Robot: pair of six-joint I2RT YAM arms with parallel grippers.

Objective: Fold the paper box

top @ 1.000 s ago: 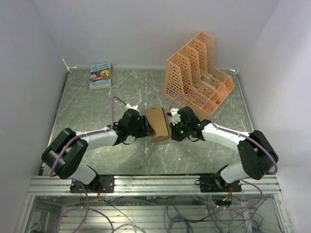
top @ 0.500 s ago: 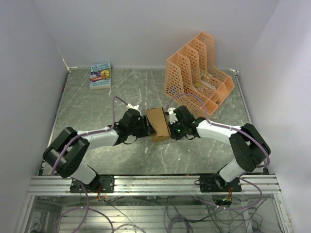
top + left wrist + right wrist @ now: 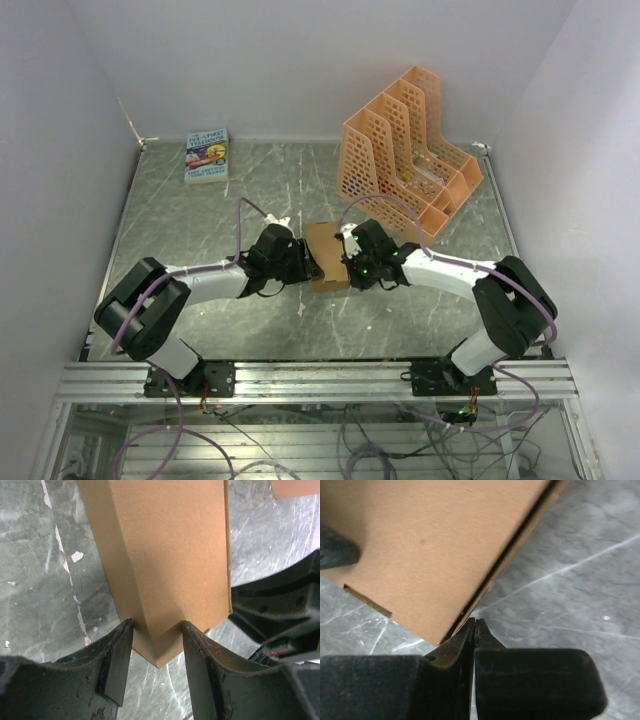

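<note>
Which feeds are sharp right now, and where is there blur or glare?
Top view: even light, sharp, faint sheen on table. Left wrist: box crisp, left gripper dark. Right wrist: box blurred and soft; shut right gripper nearly black, little detail.

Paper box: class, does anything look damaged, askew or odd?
No tears or dents on the box. In the right wrist view one long edge gapes as a dark slit, so that panel isn't flush.

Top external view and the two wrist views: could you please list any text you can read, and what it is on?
book: cover print, too small and blurred to read.
paper box: plain, no text.
orange rack: no text visible.
</note>
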